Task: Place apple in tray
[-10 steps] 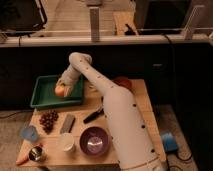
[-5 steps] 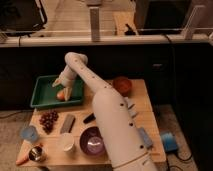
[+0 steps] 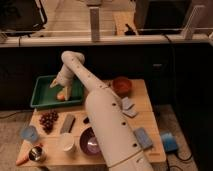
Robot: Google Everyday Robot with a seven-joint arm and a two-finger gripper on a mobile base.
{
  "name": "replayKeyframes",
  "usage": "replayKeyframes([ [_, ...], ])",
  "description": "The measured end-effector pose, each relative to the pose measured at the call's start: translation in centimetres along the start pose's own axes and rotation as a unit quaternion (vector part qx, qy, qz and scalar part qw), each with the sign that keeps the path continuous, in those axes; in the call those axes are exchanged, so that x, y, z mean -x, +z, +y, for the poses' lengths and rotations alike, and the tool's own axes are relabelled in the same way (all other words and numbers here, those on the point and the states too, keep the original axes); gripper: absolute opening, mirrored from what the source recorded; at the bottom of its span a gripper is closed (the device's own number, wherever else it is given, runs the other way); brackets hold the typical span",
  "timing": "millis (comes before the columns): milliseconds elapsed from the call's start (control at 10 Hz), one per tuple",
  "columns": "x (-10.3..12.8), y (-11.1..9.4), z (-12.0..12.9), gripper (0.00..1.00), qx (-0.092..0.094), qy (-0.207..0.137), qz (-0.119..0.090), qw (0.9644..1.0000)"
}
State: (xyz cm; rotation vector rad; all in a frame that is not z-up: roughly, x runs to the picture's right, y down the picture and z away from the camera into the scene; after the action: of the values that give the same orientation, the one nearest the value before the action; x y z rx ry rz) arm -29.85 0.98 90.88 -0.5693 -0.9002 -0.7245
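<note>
Apple (image 3: pixel 61 96), round and orange-yellow, sits under gripper (image 3: pixel 62 90) in green rectangular tray (image 3: pixel 41 95).

— What's at the table's (image 3: pixel 146 119) near left?
— A carrot (image 3: pixel 22 159), a metal cup (image 3: pixel 36 153), a blue cup (image 3: pixel 29 134) and a white cup (image 3: pixel 66 142).
— Behind those?
— Dark grapes (image 3: pixel 48 120), with a grey block (image 3: pixel 67 123) just to their right.
— And the bowls?
— Purple bowl (image 3: pixel 90 141) near the front, brown bowl (image 3: pixel 121 86) far right. A blue sponge (image 3: pixel 141 138) lies near right.
— The gripper (image 3: pixel 62 90)?
— Far left.
</note>
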Motion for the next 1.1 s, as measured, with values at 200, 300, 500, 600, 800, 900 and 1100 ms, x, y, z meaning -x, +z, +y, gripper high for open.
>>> replayKeyframes([
  [200, 0.15, 0.13, -0.09, 0.8, 0.002, -0.002, 0.0, 1.0],
  [300, 0.01, 0.05, 0.01, 0.8, 0.002, -0.001, 0.0, 1.0],
  [500, 0.02, 0.09, 0.01, 0.8, 0.002, -0.001, 0.0, 1.0],
  [600, 0.11, 0.17, -0.06, 0.8, 0.003, -0.002, 0.0, 1.0],
  [800, 0.05, 0.13, -0.01, 0.8, 0.002, -0.002, 0.0, 1.0],
  [900, 0.03, 0.12, 0.01, 0.8, 0.002, -0.001, 0.0, 1.0],
  [1100, 0.07, 0.16, -0.02, 0.8, 0.003, -0.002, 0.0, 1.0],
])
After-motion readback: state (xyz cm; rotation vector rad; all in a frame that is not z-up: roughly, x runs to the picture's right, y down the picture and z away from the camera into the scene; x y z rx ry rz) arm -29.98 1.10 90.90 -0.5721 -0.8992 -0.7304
